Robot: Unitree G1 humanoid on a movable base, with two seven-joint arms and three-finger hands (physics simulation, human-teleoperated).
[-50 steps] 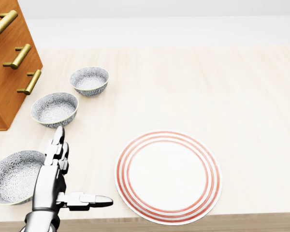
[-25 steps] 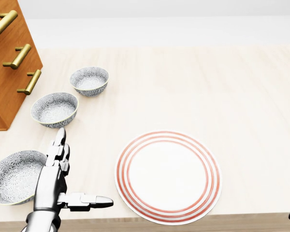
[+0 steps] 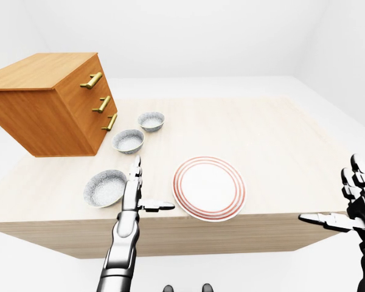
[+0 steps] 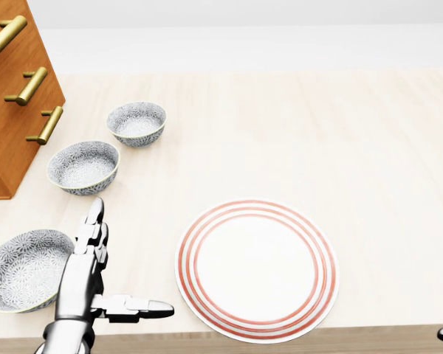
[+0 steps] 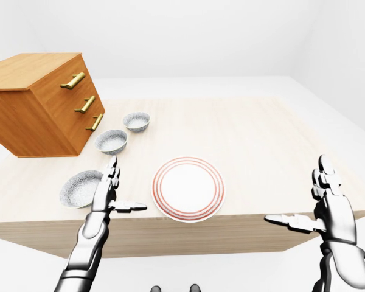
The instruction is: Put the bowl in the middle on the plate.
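Wooden table [image 4: 317, 133], left hand [image 4: 83, 280] fingers splayed, empty

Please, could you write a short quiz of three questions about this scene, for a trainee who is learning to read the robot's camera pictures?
1. Multiple choice: how many bowls stand on the table? A) two B) three C) four
2. True or false: a bowl already lies on the plate.
3. Short answer: which is closer to the middle bowl, the left robot hand or the right robot hand?

Key: 1 B; 2 false, the plate is bare; 3 the left robot hand.
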